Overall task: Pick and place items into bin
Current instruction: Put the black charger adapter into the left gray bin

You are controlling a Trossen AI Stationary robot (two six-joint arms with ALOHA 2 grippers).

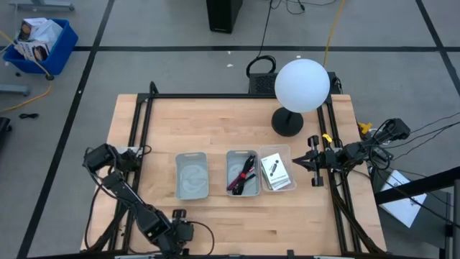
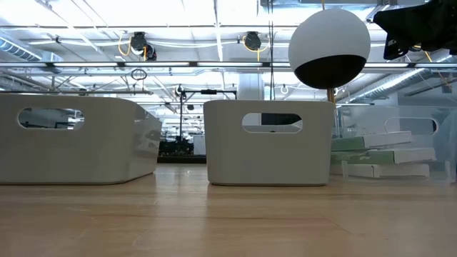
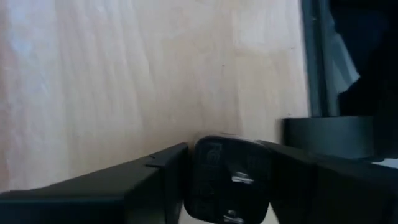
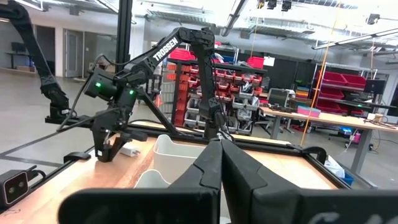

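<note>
In the high view three bins stand in a row at mid-table. The grey left bin (image 1: 192,175) holds nothing I can see. The middle bin (image 1: 243,173) holds the dark-red strap (image 1: 248,170) and the black cable (image 1: 234,183). The clear right bin (image 1: 276,170) holds the white cards (image 1: 274,173), also seen stacked in the low view (image 2: 382,151). The white block shows by my left gripper in the right wrist view. My right gripper (image 1: 310,162) is shut, holds nothing and hovers just right of the clear bin. My left gripper (image 1: 185,232) is closing on a small object at the table's near edge.
The white globe lamp (image 1: 302,85) stands on its black base (image 1: 287,122) near the table's far right, just beyond my right gripper. A black frame rail (image 1: 336,187) runs along the table's right side. Bare wood lies in front of the bins and to their left.
</note>
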